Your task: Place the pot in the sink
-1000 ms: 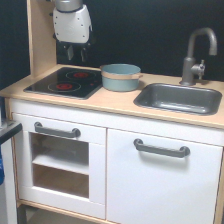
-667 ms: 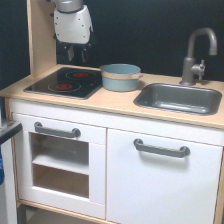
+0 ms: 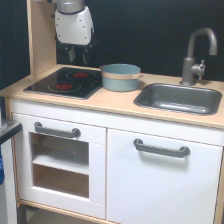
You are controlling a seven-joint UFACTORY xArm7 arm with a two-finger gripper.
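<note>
The light blue-grey pot [image 3: 120,77] with a tan band near its rim stands upright on the wooden counter, at the right edge of the black stove top. The dark grey sink [image 3: 180,98] is set into the counter to the pot's right, with a curved grey faucet [image 3: 197,52] behind it. My gripper [image 3: 74,54] hangs from the white arm above the back of the stove top, up and to the exterior view's left of the pot. Its dark fingers are apart and hold nothing.
The black stove top [image 3: 66,82] with two red rings fills the counter's left part. A tall wooden side panel [image 3: 41,37] rises behind it at the left. White cabinet doors with grey handles [image 3: 161,148] sit below the counter.
My gripper has shifted slightly to the exterior view's right, toward the pot. The pot and sink have not moved.
</note>
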